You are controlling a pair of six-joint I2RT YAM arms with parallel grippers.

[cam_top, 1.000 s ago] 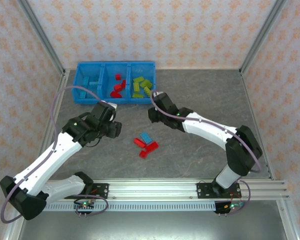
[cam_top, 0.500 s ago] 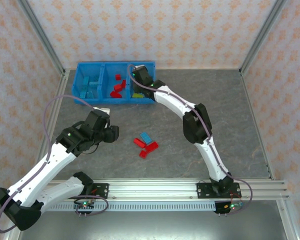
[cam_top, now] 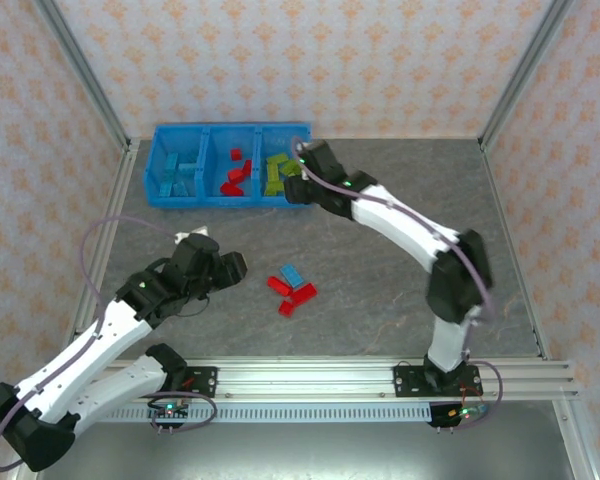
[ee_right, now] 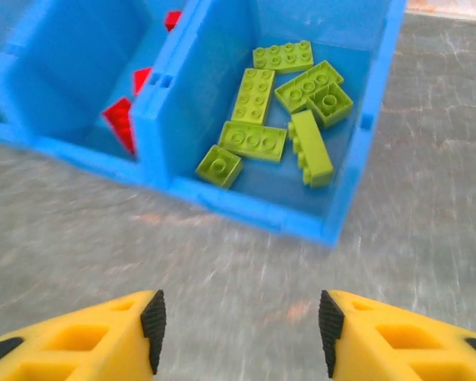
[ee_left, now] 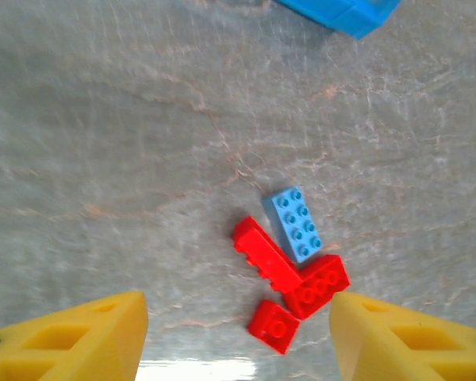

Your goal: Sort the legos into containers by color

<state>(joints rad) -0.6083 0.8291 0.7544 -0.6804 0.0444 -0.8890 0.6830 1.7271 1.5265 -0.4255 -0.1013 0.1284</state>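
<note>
The containers are one blue tray (cam_top: 208,135) at the back left, holding light blue, red and lime green legos (ee_right: 271,111) in separate compartments. On the table lie a light blue lego (ee_left: 297,224) and three red legos (ee_left: 267,255), also seen as a cluster (cam_top: 292,290) in the top view. My left gripper (ee_left: 238,337) hovers open just left of that cluster, nothing between its fingers. My right gripper (ee_right: 242,333) stands open and bare over the table just in front of the green compartment, at the tray's front right corner (cam_top: 290,195).
Patterned walls and metal posts close in the table on three sides. The tray's corner (ee_left: 341,12) lies beyond the loose cluster. Bare grey table (cam_top: 400,230) stretches right of the tray and the cluster.
My right gripper swung from mid-table to over the green compartment, opened its jaws, and drew back to the tray's front edge. My left arm pulled back toward me, opening slightly.
</note>
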